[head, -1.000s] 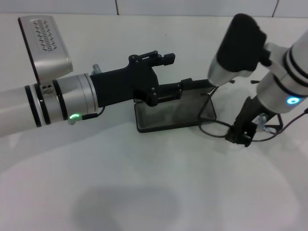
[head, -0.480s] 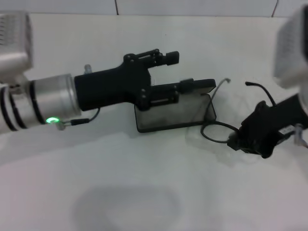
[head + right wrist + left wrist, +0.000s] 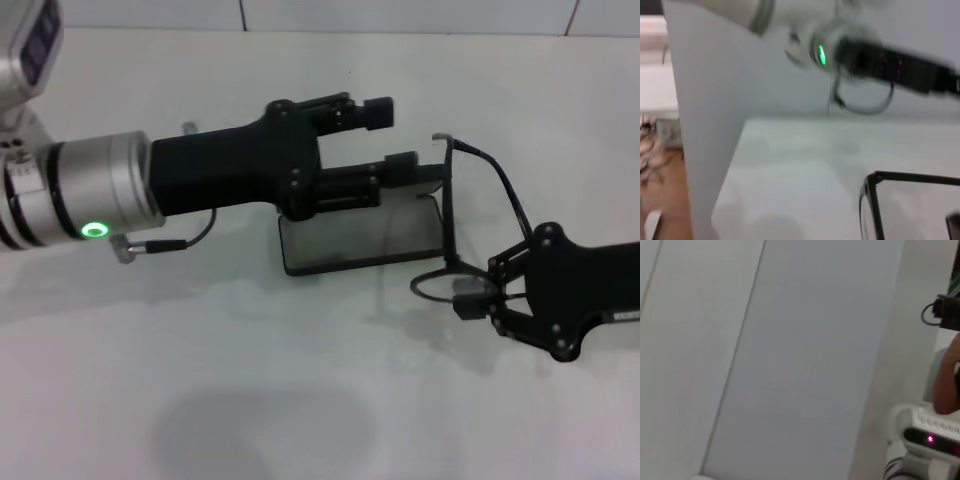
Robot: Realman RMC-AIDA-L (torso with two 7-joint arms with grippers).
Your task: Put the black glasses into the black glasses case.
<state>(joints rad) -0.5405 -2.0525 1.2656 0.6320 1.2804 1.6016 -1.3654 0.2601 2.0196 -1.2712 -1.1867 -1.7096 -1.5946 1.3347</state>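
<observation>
Now: right claw (image 3: 470,298) clamps black glasses (image 3: 452,215) | beside black glasses case (image 3: 355,240) edge

White table (image 3: 300,380); open black glasses case (image 3: 350,240) lying flat on it.

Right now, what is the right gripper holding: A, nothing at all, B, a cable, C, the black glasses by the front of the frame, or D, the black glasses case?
C: in the head view the right gripper is shut on the black glasses at the frame front, temple arms sticking up beside the open black glasses case.
</observation>
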